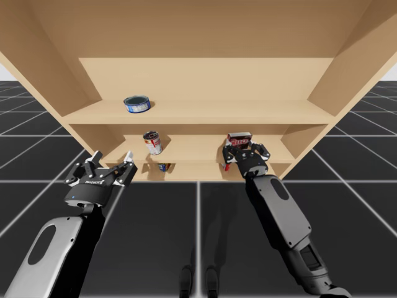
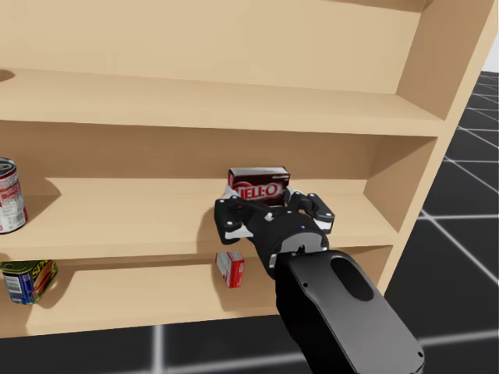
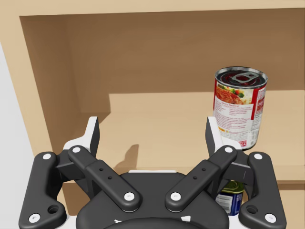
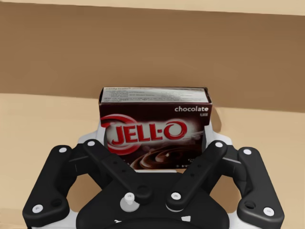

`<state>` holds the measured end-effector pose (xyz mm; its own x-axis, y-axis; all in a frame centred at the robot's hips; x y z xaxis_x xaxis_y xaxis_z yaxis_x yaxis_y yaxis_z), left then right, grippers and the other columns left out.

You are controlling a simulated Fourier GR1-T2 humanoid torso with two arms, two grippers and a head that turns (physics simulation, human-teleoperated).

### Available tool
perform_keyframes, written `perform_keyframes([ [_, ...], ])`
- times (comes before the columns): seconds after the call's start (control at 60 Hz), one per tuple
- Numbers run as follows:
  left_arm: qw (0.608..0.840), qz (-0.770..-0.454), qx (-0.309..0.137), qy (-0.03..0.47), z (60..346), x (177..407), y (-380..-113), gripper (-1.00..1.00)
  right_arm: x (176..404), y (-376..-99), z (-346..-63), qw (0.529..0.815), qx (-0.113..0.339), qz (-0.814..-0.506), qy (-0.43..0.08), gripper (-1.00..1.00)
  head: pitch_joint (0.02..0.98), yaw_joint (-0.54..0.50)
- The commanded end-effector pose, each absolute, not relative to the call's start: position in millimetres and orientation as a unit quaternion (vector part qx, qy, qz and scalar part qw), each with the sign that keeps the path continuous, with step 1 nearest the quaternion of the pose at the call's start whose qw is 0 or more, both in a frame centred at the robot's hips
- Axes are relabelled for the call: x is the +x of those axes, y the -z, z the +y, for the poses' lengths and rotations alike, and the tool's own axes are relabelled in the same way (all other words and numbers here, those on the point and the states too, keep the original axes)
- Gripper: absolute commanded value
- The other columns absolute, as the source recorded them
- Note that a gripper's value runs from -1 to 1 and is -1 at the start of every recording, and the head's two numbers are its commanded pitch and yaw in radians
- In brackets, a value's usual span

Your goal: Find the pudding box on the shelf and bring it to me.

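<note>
Two tools are up at the shelves! First, my right tool (image 1: 244, 153) is clamped on the brown pudding box (image 4: 155, 121), a finger pressed to each side. The box stands upright on the middle shelf (image 2: 140, 210), right of centre in the high view. Over at lower left, my left tool (image 1: 112, 157) hangs wide open off the shelf's front edge, with nothing between its fingers. Ahead of it and off to one side stands a red-labelled can (image 3: 239, 107) on that same shelf. Up top, left of centre, sits a flat blue can (image 1: 137, 103). Just below the pudding box, a small red box (image 2: 230, 268) sits on the bottom shelf.
</note>
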<state>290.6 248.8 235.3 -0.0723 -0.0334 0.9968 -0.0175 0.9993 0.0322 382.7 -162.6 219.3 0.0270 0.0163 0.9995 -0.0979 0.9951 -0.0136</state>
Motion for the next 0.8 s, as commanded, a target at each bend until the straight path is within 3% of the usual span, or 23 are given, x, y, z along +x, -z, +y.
perform_keyframes([
  [0.017, 0.681, -0.732, 0.017, 0.007, 247.9, 290.5, -235.4, -1.00, 380.4, -220.9, -168.9, 0.712, 0.004, -0.702, -0.013, 1.00, 0.536, -0.24],
  [0.217, 0.681, -0.732, 0.018, 0.007, 247.3, 290.4, -235.4, -1.00, 355.4, -242.0, -175.3, 0.689, -0.009, -0.725, -0.017, 1.00, 0.530, -0.23],
  [0.533, 0.681, -0.732, 0.018, 0.007, 247.0, 290.0, -236.0, -1.00, 293.8, -256.6, -185.4, 0.663, -0.025, -0.747, -0.043, 1.00, 0.531, -0.22],
  [0.8, 0.680, -0.733, 0.019, 0.007, 246.8, 289.5, -236.1, -1.00, 235.4, -273.7, -195.4, 0.625, -0.040, -0.776, -0.069, 1.00, 0.529, -0.22],
])
